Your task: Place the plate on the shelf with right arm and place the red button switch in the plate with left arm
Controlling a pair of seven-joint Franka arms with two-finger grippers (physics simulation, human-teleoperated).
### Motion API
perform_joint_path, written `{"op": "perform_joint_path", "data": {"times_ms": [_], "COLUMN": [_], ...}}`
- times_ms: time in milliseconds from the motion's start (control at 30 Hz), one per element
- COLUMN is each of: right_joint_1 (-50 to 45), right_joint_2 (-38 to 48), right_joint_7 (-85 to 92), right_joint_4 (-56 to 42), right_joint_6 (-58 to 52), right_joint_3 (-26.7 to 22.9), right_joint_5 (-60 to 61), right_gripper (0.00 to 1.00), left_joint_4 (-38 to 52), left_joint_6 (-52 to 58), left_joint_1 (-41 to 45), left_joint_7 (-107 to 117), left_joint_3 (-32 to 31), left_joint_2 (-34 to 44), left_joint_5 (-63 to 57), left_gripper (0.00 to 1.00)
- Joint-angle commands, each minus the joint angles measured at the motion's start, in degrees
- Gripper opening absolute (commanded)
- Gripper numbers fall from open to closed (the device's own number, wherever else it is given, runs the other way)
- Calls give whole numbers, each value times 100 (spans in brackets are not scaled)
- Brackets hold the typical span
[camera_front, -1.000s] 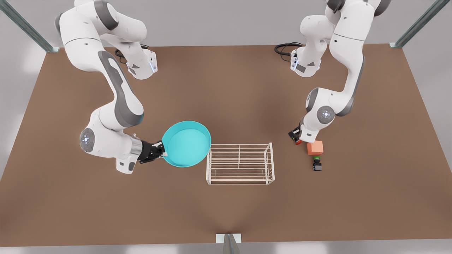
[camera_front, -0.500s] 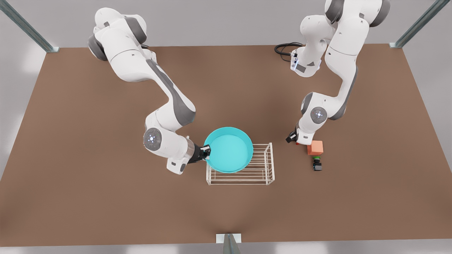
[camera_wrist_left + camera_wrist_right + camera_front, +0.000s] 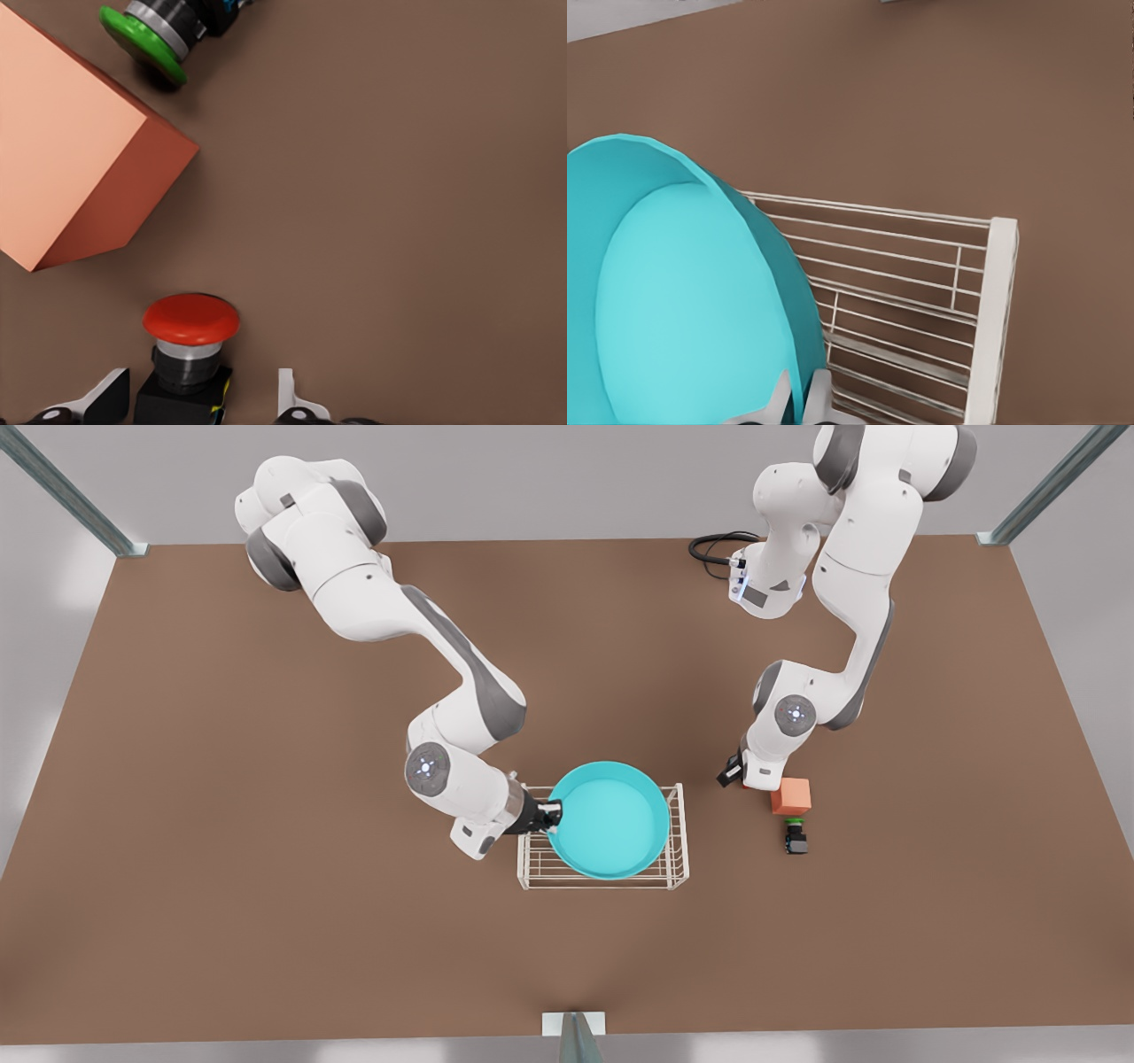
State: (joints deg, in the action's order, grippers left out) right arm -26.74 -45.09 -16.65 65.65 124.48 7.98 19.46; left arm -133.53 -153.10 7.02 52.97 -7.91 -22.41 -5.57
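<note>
The turquoise plate (image 3: 611, 821) (image 3: 682, 301) is over the white wire shelf (image 3: 530, 868) (image 3: 921, 292), covering most of its top. I cannot tell whether it rests on the bars. My right gripper (image 3: 545, 813) (image 3: 799, 400) is shut on the plate's rim on the side toward the front view's left. The red button switch (image 3: 190, 319) lies on its side on the table with its black body between the fingers (image 3: 111, 398) of my left gripper (image 3: 202, 403), which is open around it. That left gripper (image 3: 733, 772) hangs low beside the orange cube.
An orange cube (image 3: 790, 795) (image 3: 71, 150) sits close to the red switch. A green-capped switch (image 3: 796, 837) (image 3: 151, 40) lies just beyond the cube. A cable (image 3: 713, 545) coils at the table's back by an arm base.
My right arm has carried the plate toward the front view's right, from beside the shelf to over it. My left arm has shifted slightly by the orange cube.
</note>
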Motion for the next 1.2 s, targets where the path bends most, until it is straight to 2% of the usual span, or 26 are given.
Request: {"op": "perform_joint_path", "data": {"times_ms": [0, 67, 100, 133, 167, 200, 267, 333, 367, 400, 433, 500, 533, 567, 633, 667, 733, 767, 867, 1067, 1100, 1133, 1167], "right_joint_1": [11, 37, 46, 46, 46, 46, 55, 64, 397, 565, 1002, 1925, 2015, 2312, 2384, 2384, 2411, 2419, 2683, 2736, 2665, 2657, 2657], "right_joint_2": [9, 18, 18, 27, 36, 97, 747, 1582, 1767, 1881, 1908, 1864, 1750, 1679, 2777, 2769, 2769, 2769, 2602, 2418, 2435, 2435, 2435], "right_joint_7": [-1236, -1218, -1209, -1227, -1297, -1297, -1306, -1236, -797, 107, 1353, 2613, 2738, 3087, 2773, 2632, 2693, 2676, 2693, 2764, 2834, 2825, 2834], "right_joint_4": [53, 176, 194, 194, 203, 203, 133, -87, -87, -87, -78, 263, 265, 649, 3278, 3262, 3218, 3165, 2989, 2699, 2620, 2611, 2594], "right_joint_6": [182, 191, 191, 191, 191, 173, -186, -1452, -1821, -2348, -2797, -3298, -3246, -3098, -1023, -1101, -1110, -1171, -1189, -1189, -1189, -1189, -1189], "right_joint_3": [2, -7, 2, -7, -7, -7, -95, -771, -807, -1008, -1071, -1097, -1097, -1088, -1080, -1088, -1097, -1115, -1115, -1071, -1071, -1071, -1071], "right_joint_5": [-56, -65, -65, -65, -39, -21, 5, -109, -118, -591, -1180, -2086, -2802, -2851, -2834, -2825, -2834, -2842, -2886, -2710, -2719, -2711, -2711], "right_gripper": [20, 24, 27, 50, 100, 100, 100, 100, 100, 100, 100, 100, 100, 100, 100, 100, 100, 100, 100, 100, 100, 100, 100], "left_joint_4": [2, 11, 11, 11, 11, 28, 142, 213, 292, 827, 1275, 2277, 2708, 2972, 3464, 3693, 3693, 3693, 4326, 4300, 4309, 4309, 4326], "left_joint_6": [-45, -45, -45, -45, -45, -10, 359, 483, 500, 1342, 1765, 2827, 3233, 3531, 4049, 4200, 3868, 3313, 2875, 1511, 1450, 1283, 1256], "left_joint_1": [-8, -8, -8, -8, -8, -8, -34, -43, -43, -25, 10, 10, 10, 10, 10, 10, 27, 273, 519, 774, 774, 783, 774], "left_joint_7": [293, 293, 293, 293, 284, 293, 240, 178, 213, 397, 687, 1136, 1452, 1777, 2085, 2375, 2893, 3263, 3772, 4204, 4212, 4239, 4230], "left_joint_3": [0, 0, 0, 0, 9, 9, 9, 9, 17, -27, -140, -483, -711, -949, -1248, -1476, -1880, -1925, -1943, -1943, -1943, -1943, -1934], "left_joint_2": [0, 0, 0, 0, 0, 53, 272, 440, 545, 554, 545, 545, 519, 510, 519, 475, 326, 106, -518, -1125, -1160, -1195, -1195], "left_joint_5": [-31, -31, -31, -31, -31, -40, -40, -49, 3, 13, 21, 65, 188, 197, 329, 487, 478, 470, 461, 417, 426, 426, 417], "left_gripper": [57, 43, 40, 39, 39, 39, 39, 39, 39, 39, 39, 39, 39, 39, 39, 39, 39, 39, 39, 40, 44, 59, 100]}}
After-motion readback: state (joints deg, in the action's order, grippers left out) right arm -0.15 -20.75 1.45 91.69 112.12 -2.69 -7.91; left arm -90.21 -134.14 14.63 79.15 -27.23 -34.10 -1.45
